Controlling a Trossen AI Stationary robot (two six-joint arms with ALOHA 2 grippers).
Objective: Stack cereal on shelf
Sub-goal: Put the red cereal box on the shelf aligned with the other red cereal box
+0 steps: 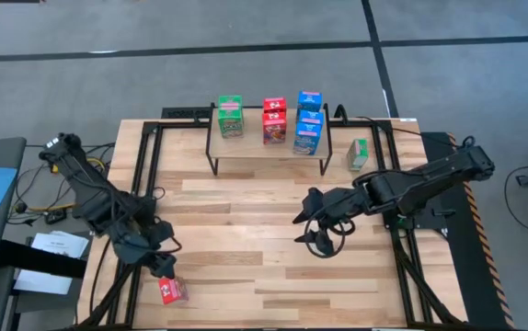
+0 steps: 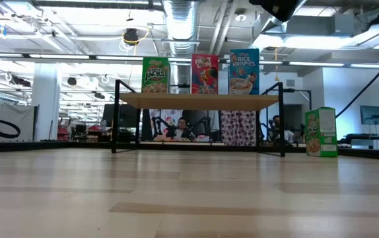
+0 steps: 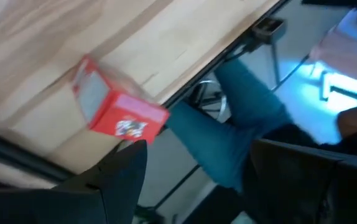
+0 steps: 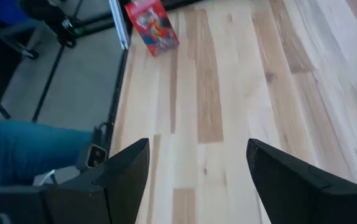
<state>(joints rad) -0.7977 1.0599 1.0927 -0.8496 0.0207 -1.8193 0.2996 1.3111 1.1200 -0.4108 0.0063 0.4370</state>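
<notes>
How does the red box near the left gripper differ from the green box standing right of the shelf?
The red box stands upright near the table's front left edge; the green box stands upright on the tabletop beside the shelf. The left gripper hovers at the red one; nothing is near the green one. Neither is shelved.

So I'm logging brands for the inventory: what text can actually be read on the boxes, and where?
"RICE KRISPIES": tall blue cardboard box on the wooden shelf top.
"JACKS": green box on the shelf.
Red box on the shelf, green box beside the shelf, red box at the table edge: print unreadable.
</notes>
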